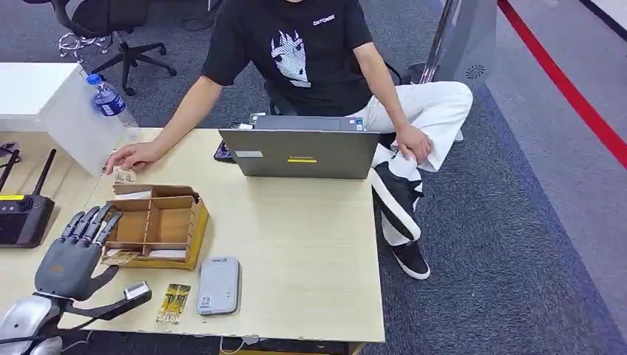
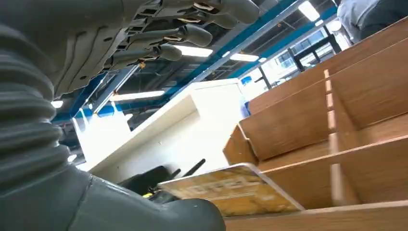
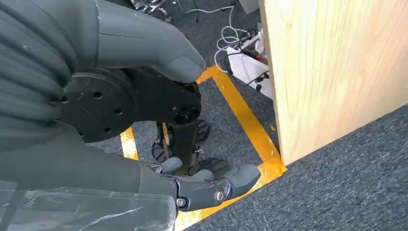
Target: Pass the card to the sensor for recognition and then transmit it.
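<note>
My left hand (image 1: 74, 255) reaches over the front left corner of a wooden divider box (image 1: 181, 222), fingers stretched out and apart. A yellow printed card (image 1: 120, 257) leans in the box's front compartment, right beside the palm. In the left wrist view this card (image 2: 231, 190) sits just past the thumb (image 2: 144, 214), with the fingers (image 2: 187, 33) spread well above it and nothing pinched. The grey sensor pad (image 1: 219, 285) lies flat near the table's front edge, with a second yellow card (image 1: 173, 303) to its left. My right hand (image 3: 120, 110) hangs beside the table's wooden side panel (image 3: 337, 67), holding nothing.
A person sits behind the table, one hand (image 1: 133, 157) resting near a small card (image 1: 124, 175). A grey laptop (image 1: 307, 151) stands at the back. A black controller (image 1: 22, 214) lies at the left, with a water bottle (image 1: 109, 98) and a white box (image 1: 44, 96) behind it.
</note>
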Robot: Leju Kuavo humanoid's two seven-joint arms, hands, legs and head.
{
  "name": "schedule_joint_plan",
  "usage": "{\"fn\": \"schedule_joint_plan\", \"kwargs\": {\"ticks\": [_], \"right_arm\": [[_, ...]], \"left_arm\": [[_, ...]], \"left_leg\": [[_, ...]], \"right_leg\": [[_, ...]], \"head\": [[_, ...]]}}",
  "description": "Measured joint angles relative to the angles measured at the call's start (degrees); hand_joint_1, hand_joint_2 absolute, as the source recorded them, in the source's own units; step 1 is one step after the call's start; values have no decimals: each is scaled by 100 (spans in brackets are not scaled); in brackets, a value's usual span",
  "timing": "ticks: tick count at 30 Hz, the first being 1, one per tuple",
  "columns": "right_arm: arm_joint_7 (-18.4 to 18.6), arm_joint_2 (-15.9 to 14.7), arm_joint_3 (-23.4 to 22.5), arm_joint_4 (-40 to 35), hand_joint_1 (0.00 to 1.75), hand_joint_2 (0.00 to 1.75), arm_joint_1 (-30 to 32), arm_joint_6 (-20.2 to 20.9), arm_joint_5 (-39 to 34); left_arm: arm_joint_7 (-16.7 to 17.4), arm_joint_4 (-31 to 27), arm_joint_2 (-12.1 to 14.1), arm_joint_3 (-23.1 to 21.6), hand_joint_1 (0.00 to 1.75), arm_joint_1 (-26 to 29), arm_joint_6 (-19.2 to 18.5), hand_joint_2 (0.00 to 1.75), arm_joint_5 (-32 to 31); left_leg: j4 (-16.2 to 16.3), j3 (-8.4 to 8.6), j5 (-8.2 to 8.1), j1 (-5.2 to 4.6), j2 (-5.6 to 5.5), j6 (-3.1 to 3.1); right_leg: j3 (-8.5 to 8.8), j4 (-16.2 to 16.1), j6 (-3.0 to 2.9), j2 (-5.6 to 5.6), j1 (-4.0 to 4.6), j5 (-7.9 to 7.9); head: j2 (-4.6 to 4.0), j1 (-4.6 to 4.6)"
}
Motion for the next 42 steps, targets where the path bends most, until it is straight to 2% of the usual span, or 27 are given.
{"fn": "schedule_joint_plan", "kwargs": {"ticks": [6, 7, 8, 9, 10, 20, 29, 38, 42], "right_arm": [[0, 0, 2, 11, 0, 175, -12, -7, 0], [0, 0, 2, 13, 0, 175, -14, -7, 0], [0, 0, 2, 15, 0, 175, -14, -7, 0], [0, 0, 2, 18, 0, 175, -15, -7, 0], [0, 0, 2, 22, 0, 175, -18, -7, 0], [-2, -7, 2, 33, 0, 175, -17, -7, -6], [-17, -9, 2, 39, 0, 175, -19, -17, -18], [-17, -9, 9, 37, 0, 175, -30, -59, -22], [-17, -9, 13, 37, 0, 175, -31, -68, -22]], "left_arm": [[-4, 105, -131, -79, 0, -123, 4, 175, 11], [-4, 111, -151, -92, 49, -131, 4, 175, 11], [-4, 122, -164, -103, 49, -146, 4, 175, 11], [-4, 135, -177, -111, 162, -155, 4, 175, 11], [-4, 142, -179, -116, 175, -155, 4, 175, 13], [-7, 229, -179, -153, 175, -174, -2, 175, 105], [-243, 227, -227, -181, 175, -257, 44, 175, 483], [-323, -689, -256, -247, 175, -893, -7, 175, 653], [-422, -1000, -258, -297, 175, -1160, 90, 175, 658]], "left_leg": [[0, 0, 0, 0, 0, 0], [0, 0, 0, 0, 0, 0], [0, -1, 0, 0, 0, 0], [0, -1, 0, 0, 0, 0], [0, -1, 0, 0, 0, 0], [0, -1, 0, 0, 1, 0], [1, 0, 1, 0, 0, -1], [2, -3, 8, -1, 3, 0], [4, -6, 13, 0, -3, 0]], "right_leg": [[-1, 0, 0, 0, 0, 0], [-1, 0, 0, 1, 0, 0], [-2, 0, 0, 1, 0, 0], [-2, 0, 0, 0, 0, 0], [-2, 0, 0, 1, 0, 0], [-3, 0, 0, 1, 0, 0], [-4, 0, -1, 1, 0, 1], [-5, 0, -6, 1, 0, 14], [-12, 0, -6, -2, 1, 15]], "head": [[0, 0], [0, -2], [0, -2], [0, 0], [0, -2], [0, 0], [0, 0], [0, -2], [0, 0]]}}
